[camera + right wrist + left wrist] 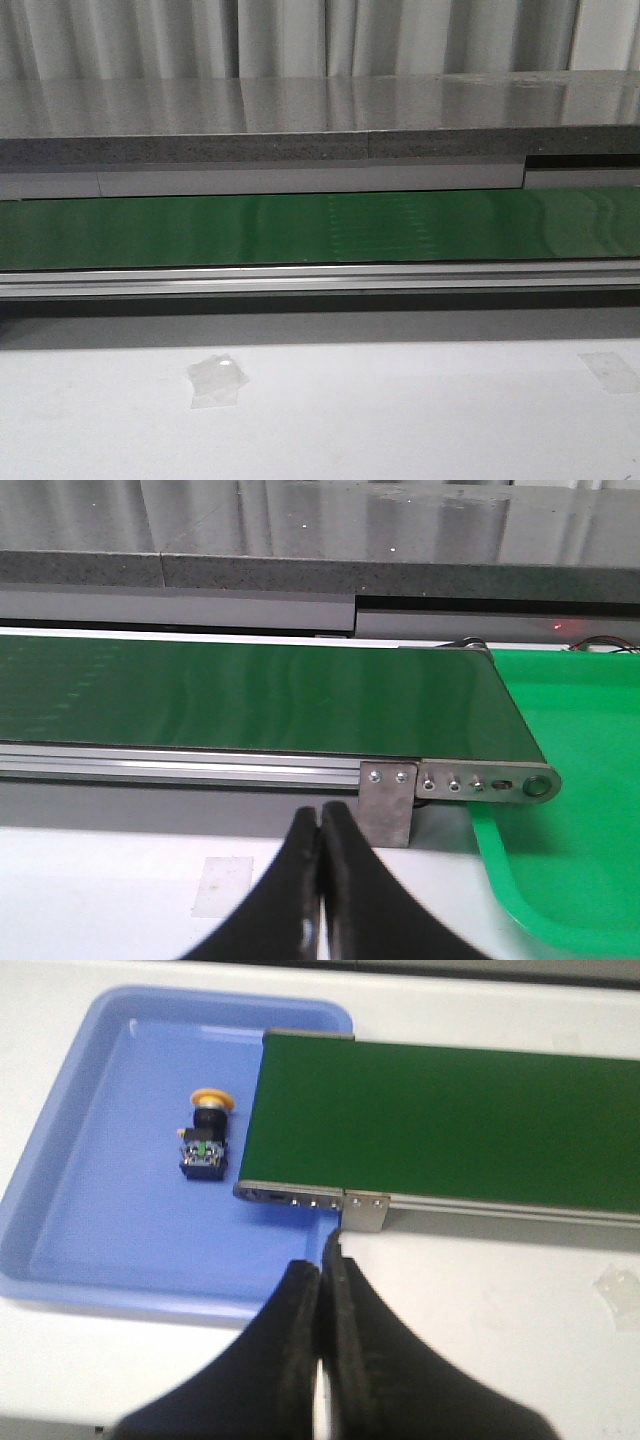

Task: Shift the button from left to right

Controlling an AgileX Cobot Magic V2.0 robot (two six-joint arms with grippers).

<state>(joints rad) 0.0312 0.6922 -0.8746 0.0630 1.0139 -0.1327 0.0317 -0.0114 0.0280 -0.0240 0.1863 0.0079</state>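
A: Where is the small push button point(204, 1134) with the round orange-yellow cap and black boxy body?

B: It lies on its side on the floor of the shallow, glossy blue plastic tray point(60, 1215) with rounded corners, in the left wrist view. It sits just beside the end of the flat, matte green conveyor belt point(450, 1120), not touching it.

A: Which way does it point?

B: Its long axis runs roughly alongside the belt's end edge. The domed cap faces the tray's far wall, and the squared black base faces the near rim. The base carries a small pale mark with a green speck.

A: And the left pincer point(325, 1255)?

B: Two black, smooth, tapering fingers pressed together with almost no gap, holding nothing. It hangs over the white counter point(520, 1330) by the tray's near rim and the belt's brushed-metal corner bracket point(365, 1210).

A: The right pincer point(320, 820)?

B: The same: black fingers closed tip to tip, empty. It is above the counter in front of the belt's other end, where a silver bracket with small screws point(388, 802) meets a rounded roller plate. A bright green plastic tray point(570, 810) lies just beyond that end.

A: What does the front view show?

B: The long green belt point(320, 228) in a ribbed aluminium frame point(320, 280), a grey speckled stone-like ledge point(250, 148) behind it, and pleated pale curtains point(300, 35). On the counter point(400, 420) lie a crumpled bit of clear tape point(215, 380) and a flat translucent patch point(610, 370). Neither arm appears there.
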